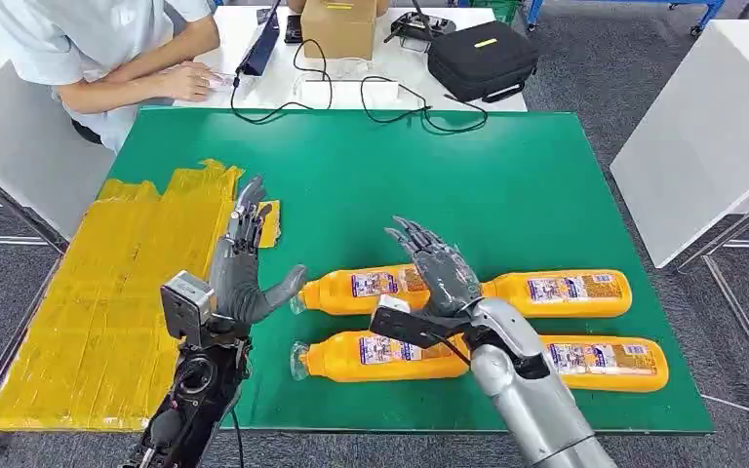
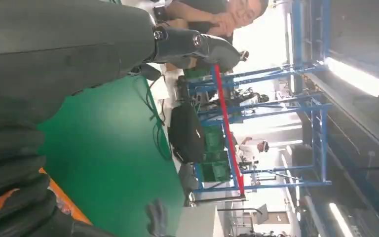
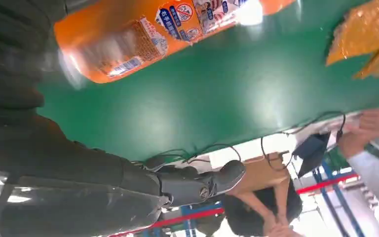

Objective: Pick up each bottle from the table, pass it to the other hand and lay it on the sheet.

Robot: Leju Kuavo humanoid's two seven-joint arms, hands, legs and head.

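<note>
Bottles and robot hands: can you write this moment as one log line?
left hand: open, holds nothing | right hand: open above the bottles | four orange bottles: lying on green table | yellow sheet: no bottles yet
</note>
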